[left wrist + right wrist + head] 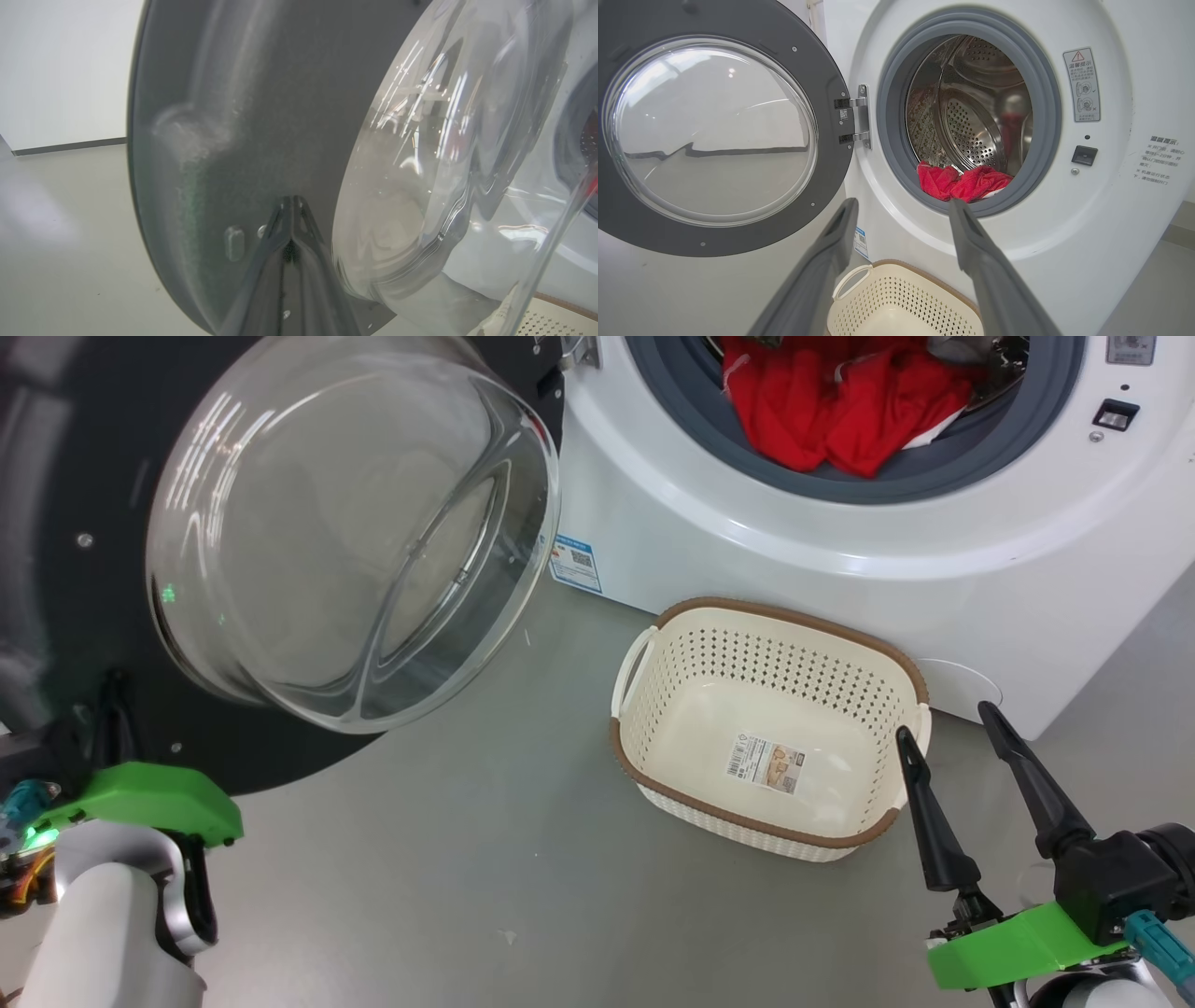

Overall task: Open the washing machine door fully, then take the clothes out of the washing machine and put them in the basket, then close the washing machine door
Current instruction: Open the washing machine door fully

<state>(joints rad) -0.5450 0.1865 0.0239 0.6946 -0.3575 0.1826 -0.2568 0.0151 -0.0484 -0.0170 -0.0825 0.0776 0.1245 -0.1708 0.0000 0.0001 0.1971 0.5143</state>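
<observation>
My right gripper (943, 721), fingers spread apart, hangs at the right edge of the basket (738, 602). The clothes (840, 415) lie far beyond it, heaped left to right across the washing machine (709, 541) mouth. My left gripper (292, 210), fingers pressed together, is at the washing machine door (56, 523), so I judge the right arm nearer.

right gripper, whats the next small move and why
Probably reach the right gripper forward and up toward the clothes in the washing machine. The washing machine door looks wide open, the red bundle lies at the opening's front lip, the basket below is empty, and this gripper's jaws stand open with nothing between them.
</observation>
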